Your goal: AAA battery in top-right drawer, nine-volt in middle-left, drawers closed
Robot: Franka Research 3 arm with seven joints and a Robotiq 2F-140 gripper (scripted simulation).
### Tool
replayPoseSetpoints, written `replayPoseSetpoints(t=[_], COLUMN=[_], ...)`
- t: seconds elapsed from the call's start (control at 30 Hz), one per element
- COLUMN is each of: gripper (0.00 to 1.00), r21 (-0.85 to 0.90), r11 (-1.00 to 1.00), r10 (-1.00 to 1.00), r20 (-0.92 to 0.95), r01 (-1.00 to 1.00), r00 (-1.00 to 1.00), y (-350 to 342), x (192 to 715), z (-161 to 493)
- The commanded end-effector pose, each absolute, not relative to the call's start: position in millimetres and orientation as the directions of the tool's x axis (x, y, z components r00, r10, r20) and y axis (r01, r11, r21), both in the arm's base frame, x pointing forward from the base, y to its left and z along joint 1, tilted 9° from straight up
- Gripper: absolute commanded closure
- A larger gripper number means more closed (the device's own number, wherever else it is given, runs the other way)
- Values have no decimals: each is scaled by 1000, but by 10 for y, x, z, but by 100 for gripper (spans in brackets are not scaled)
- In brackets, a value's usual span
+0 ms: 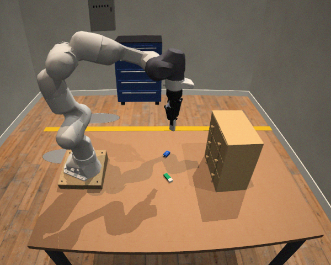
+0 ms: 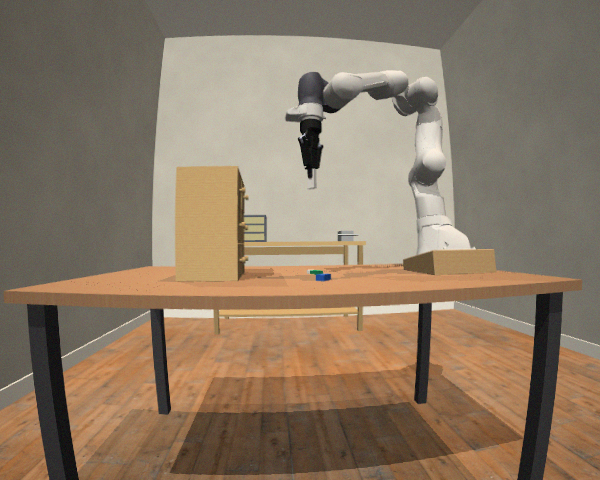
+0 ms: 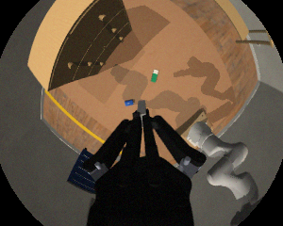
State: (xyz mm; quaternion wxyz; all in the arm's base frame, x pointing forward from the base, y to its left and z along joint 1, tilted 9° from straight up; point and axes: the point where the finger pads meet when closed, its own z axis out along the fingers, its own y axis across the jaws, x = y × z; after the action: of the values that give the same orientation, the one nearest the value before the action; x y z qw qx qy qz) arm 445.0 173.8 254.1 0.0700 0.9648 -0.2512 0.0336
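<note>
Wooden knobs (image 1: 219, 143) (image 2: 243, 225) (image 3: 102, 18) jut from the chest (image 1: 239, 165) (image 2: 207, 222) (image 3: 40, 52) — I'd stay high, steadying before any descent, my jaws clenched on nothing — then approach slowly and square.

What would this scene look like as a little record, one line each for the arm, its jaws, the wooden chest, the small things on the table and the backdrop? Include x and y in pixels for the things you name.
arm: white, bolted to a wooden block (image 1: 63, 183) on the table
jaws: shut, nothing between them, above the table
chest: small wooden chest (image 1: 243, 125) (image 2: 206, 222), round knobs on its front, drawers seemingly all pushed in
blue item: small blue block (image 1: 166, 154) (image 2: 323, 277) (image 3: 128, 103), lying on the table
green item: green-and-white block (image 1: 167, 177) (image 3: 154, 76), lying on the table
backdrop: blue drawer cabinet (image 1: 138, 87) by the wall
batteries: neither one identifiable for certain
</note>
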Motion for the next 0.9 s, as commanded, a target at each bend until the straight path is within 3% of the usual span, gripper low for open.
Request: replayPoseSetpoints(t=[0.0, 0.43, 0.87], gripper=[100, 100, 100], r21=[139, 159, 165], r11=[-950, -986, -964], r10=[-272, 63, 212], r20=[76, 23, -1], r01=[-280, 59, 209], r00=[959, 998, 977], y=[1787, 1970, 2044], x=[4450, 4388, 4357], z=[2474, 2287, 2196])
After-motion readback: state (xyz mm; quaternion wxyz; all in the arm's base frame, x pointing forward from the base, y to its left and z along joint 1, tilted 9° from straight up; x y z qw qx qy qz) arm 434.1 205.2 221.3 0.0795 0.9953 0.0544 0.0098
